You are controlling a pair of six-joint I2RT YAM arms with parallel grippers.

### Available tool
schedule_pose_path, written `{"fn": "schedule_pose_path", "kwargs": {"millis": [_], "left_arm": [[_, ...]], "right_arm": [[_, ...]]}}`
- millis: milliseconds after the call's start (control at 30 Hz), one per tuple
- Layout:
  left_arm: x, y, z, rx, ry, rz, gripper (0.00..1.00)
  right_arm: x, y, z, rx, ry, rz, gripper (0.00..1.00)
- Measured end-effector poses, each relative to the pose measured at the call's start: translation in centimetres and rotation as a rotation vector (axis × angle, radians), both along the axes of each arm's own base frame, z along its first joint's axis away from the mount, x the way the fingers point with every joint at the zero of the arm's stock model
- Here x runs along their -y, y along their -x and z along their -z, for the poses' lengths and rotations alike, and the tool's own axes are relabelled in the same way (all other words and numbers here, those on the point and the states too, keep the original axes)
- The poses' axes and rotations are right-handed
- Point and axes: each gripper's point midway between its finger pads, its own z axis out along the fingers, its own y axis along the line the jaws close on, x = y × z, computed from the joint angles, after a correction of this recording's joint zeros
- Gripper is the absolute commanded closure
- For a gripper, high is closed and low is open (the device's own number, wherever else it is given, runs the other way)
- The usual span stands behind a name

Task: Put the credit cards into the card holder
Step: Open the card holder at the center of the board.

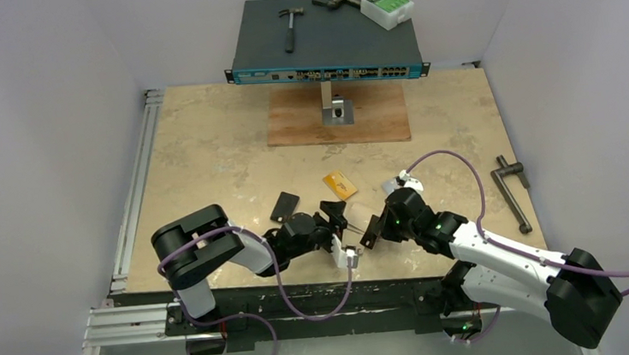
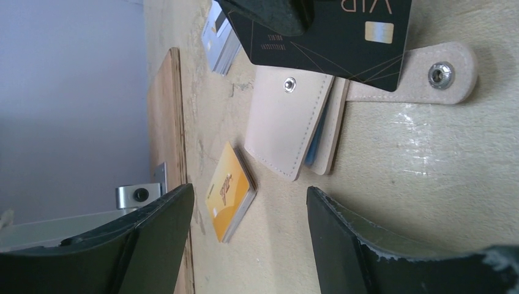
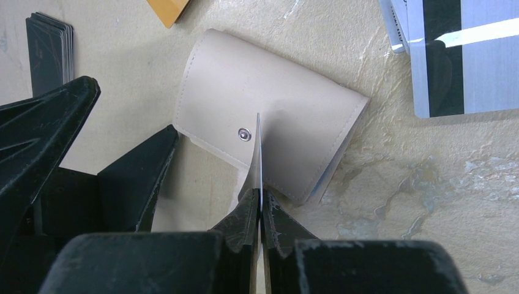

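Held card: black card (image 2: 330,37), thin, stiff and light, probably slick-faced; pinched at one edge and seen edge-on in the right wrist view; likely to bow if pushed at a pocket mouth off-angle.
Right gripper (image 3: 257,199): clamped tight on that card, which points up-frame across the card holder.
Left gripper (image 2: 248,202): spread wide with nothing between the fingers, low in its own view.
Card holder (image 3: 269,116): centre of the right wrist view, hidden between the two grippers in the top view.
Holder state: soft beige cover folded over, snap tab (image 2: 428,73) undone and lying flat toward the right; bluish pocket edges peeking out at the lower end in the left wrist view.
Holder handling: light and floppy, likely to slide or fold shut under a pushing card; best pinned by the tab or cover edge, clear of the pocket mouth.
Contact: cannot tell whether the card tip touches the holder or hangs just above.
Other cards: orange card (image 2: 229,191) just left of the holder; silver-grey cards (image 3: 453,55) fanned at upper right; dark stack (image 3: 49,46) at upper left, seemingly more cards.
Card pickup: all flat on the table (image 1: 206,153), hard to lift without prying an edge.
In the way: the folded cover over the pockets; the left gripper's fingers (image 3: 141,177) crowding the left of the right wrist view.
Farther off: wooden board (image 1: 289,124) and network switch (image 1: 325,39), top of the overhead view, well apart.
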Motion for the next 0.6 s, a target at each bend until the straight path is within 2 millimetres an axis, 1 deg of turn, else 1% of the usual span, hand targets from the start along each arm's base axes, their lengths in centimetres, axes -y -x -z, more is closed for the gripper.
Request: {"fn": "schedule_pose_path", "kwargs": {"millis": [367, 600], "left_arm": [[1.0, -0.5, -1.1, -0.005, 0.035, -0.005, 0.34], [1.3, -0.5, -0.8, -0.008, 0.021, 0.009, 0.34]], "right_arm": [[-0.2, 0.0, -0.1, 0.001, -0.007, -0.005, 1.00], [-0.3, -0.1, 0.0, 0.002, -0.009, -0.010, 1.00]]}}
